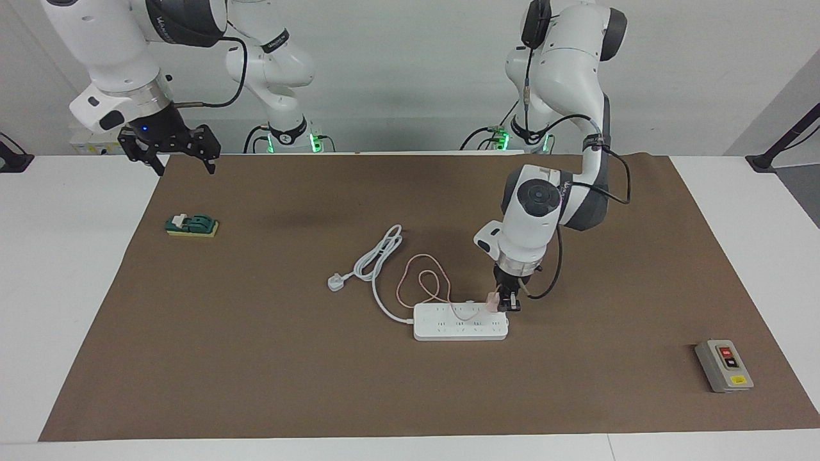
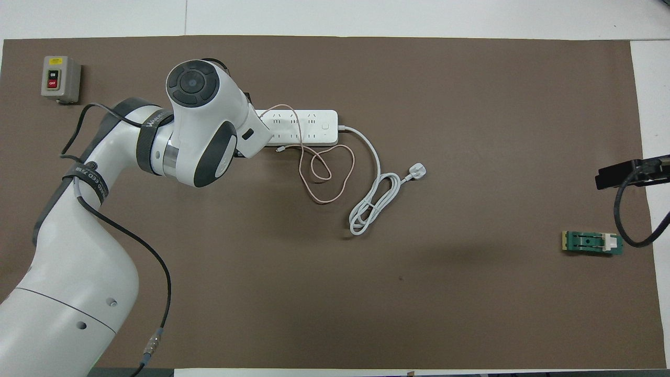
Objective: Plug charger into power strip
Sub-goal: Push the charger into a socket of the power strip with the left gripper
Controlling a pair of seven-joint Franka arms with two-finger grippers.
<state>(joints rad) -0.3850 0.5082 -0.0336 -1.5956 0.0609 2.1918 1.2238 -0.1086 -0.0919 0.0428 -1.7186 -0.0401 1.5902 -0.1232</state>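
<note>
The white power strip point(image 1: 460, 322) point(image 2: 301, 127) lies flat in the middle of the brown mat. My left gripper point(image 1: 505, 302) points down over the strip's end toward the left arm's side, shut on the small pale-pink charger point(image 1: 492, 300). The charger sits just above the strip's row nearer to the robots. Its thin pink cable point(image 1: 423, 282) point(image 2: 319, 173) crosses the strip and loops on the mat. In the overhead view the left arm's wrist hides the charger and the gripper. My right gripper point(image 1: 181, 151) waits open above the middle of the mat's edge by the right arm.
The strip's thick white cord and three-pin plug point(image 1: 336, 282) point(image 2: 417, 170) lie coiled on the mat beside the pink loop. A green block point(image 1: 191, 225) point(image 2: 592, 242) lies near the right arm. A grey button box point(image 1: 724, 365) point(image 2: 59, 78) sits toward the left arm's end.
</note>
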